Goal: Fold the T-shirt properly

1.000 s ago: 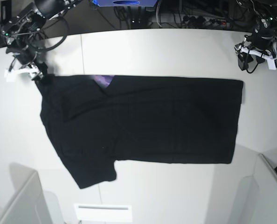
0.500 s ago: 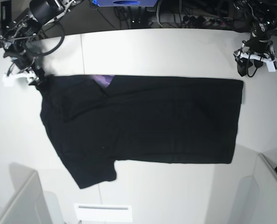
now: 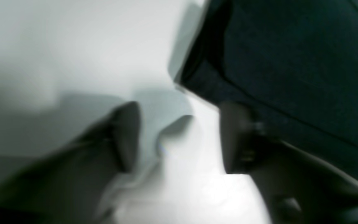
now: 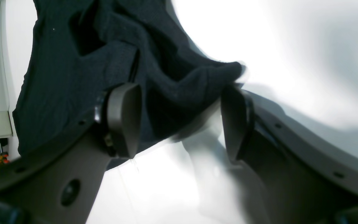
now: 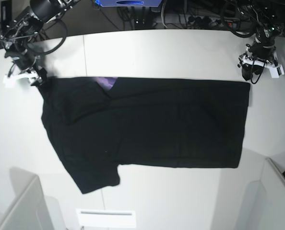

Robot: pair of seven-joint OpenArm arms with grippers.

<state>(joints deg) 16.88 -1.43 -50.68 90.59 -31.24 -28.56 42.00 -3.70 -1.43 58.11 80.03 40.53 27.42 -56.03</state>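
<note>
I am working with the T-shirt (image 5: 147, 124) lying spread flat across the white table (image 5: 181, 52), one sleeve trailing toward the near edge, a sliver of purple print showing at one long edge.

My right pincer (image 4: 179, 121) is standing with jaws apart around a bunched fold at the shoulder corner; cloth is sitting between the fingers, but nothing is clamped.

My left pincer (image 3: 179, 137) is hovering at the hem corner, jaws parted, one finger (image 3: 238, 137) over the black edge and the other over bare table. The wrist view is blurred, so I cannot tell how much cloth is lying in the gap.

Risks, as I am judging them:
- left closing on table only, missing the hem;
- right pinching one layer, so the fold drags askew;
- uneven lifting, wrinkling the body.
</note>
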